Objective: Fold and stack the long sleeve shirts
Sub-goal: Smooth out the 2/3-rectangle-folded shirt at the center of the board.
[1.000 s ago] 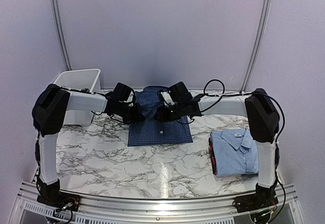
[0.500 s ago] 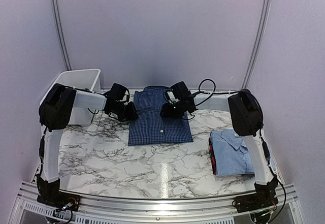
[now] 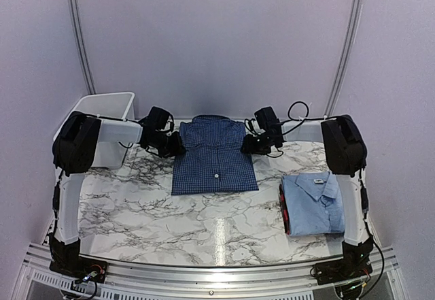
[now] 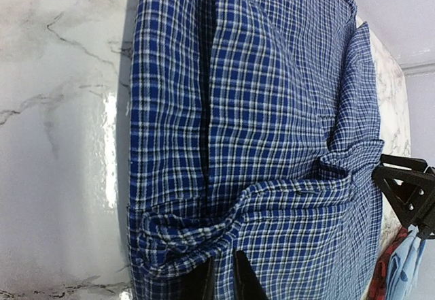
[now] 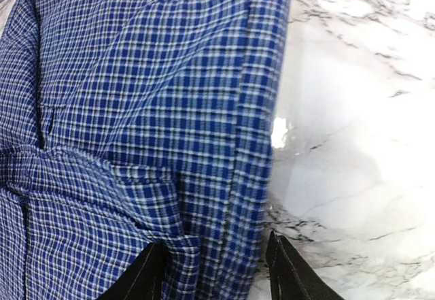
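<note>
At the folded dark blue shirt's point(image 3: 214, 158) sides, left gripper point(image 4: 224, 281) starts opening, right gripper point(image 5: 214, 273) gapes; stacking onto light blue shirt point(image 3: 314, 206) likely needs 2 firm grips.

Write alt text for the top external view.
A folded dark blue checked shirt lies at the far middle of a marble table, with the left hand and right hand at its side edges. A folded light blue shirt sits near right; a white bin stands far left.
</note>
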